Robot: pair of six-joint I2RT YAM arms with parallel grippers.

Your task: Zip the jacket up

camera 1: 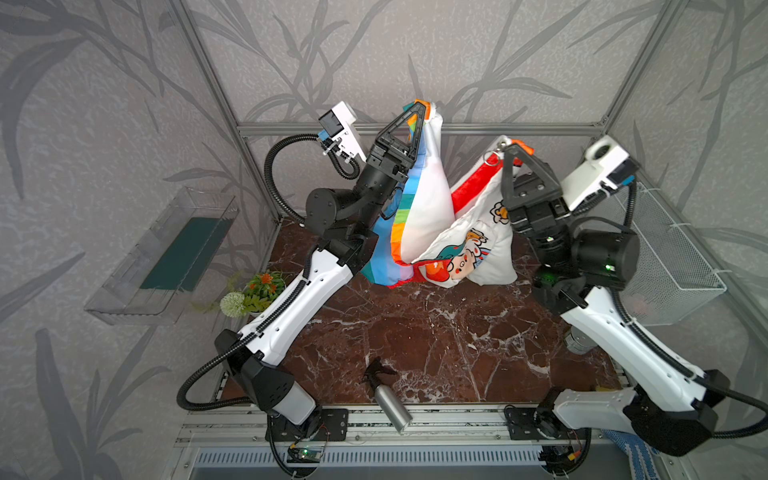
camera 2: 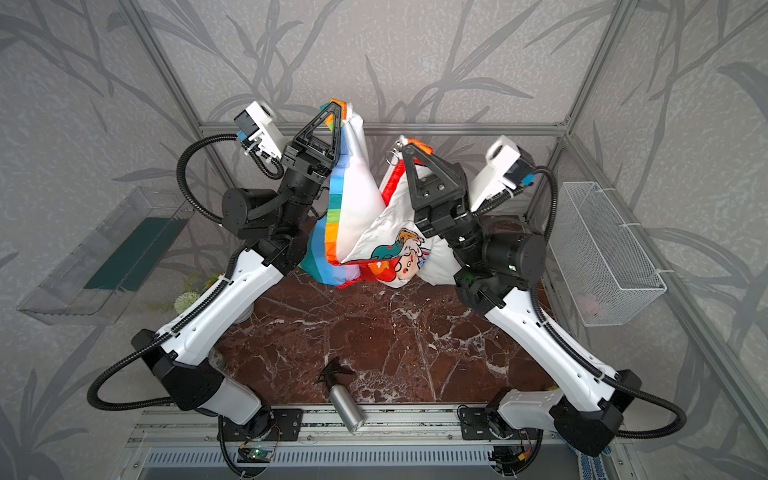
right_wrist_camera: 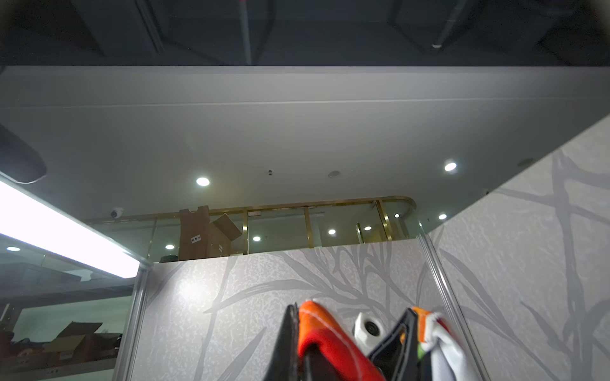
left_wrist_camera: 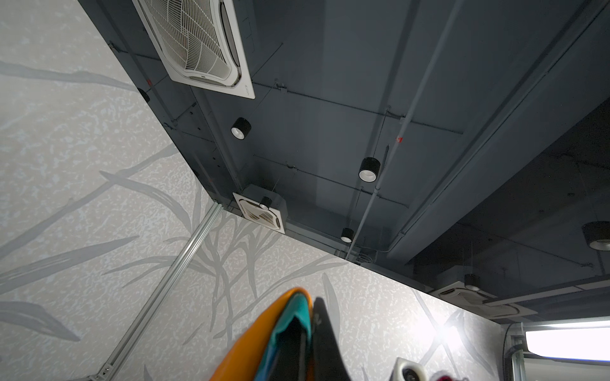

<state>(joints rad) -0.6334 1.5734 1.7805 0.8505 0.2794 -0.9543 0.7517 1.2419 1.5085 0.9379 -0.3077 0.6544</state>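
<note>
The jacket (camera 1: pixel 428 199) (camera 2: pixel 357 195) hangs in the air over the back of the table, held up by both arms and sagging between them, with its white lining, rainbow stripes, red band and cartoon print showing. My left gripper (camera 1: pixel 419 107) (camera 2: pixel 338 106) points upward, shut on a rainbow-striped edge, seen as orange and teal cloth (left_wrist_camera: pixel 264 336) at the left gripper (left_wrist_camera: pixel 312 303). My right gripper (camera 1: pixel 509 146) (camera 2: pixel 405 148) (right_wrist_camera: pixel 297 308), also raised, is shut on an orange-red edge (right_wrist_camera: pixel 317 330). A metal ring (camera 1: pixel 490 158) dangles beside its tip.
On the dark marble table (camera 1: pixel 415 340) a silver spray bottle (camera 1: pixel 388 399) lies near the front edge. A small flower pot (camera 1: pixel 253 291) stands at the left and a metal can (camera 1: pixel 579 340) at the right. A wire basket (camera 1: pixel 665 257) and a clear shelf (camera 1: pixel 166 253) hang on the side walls.
</note>
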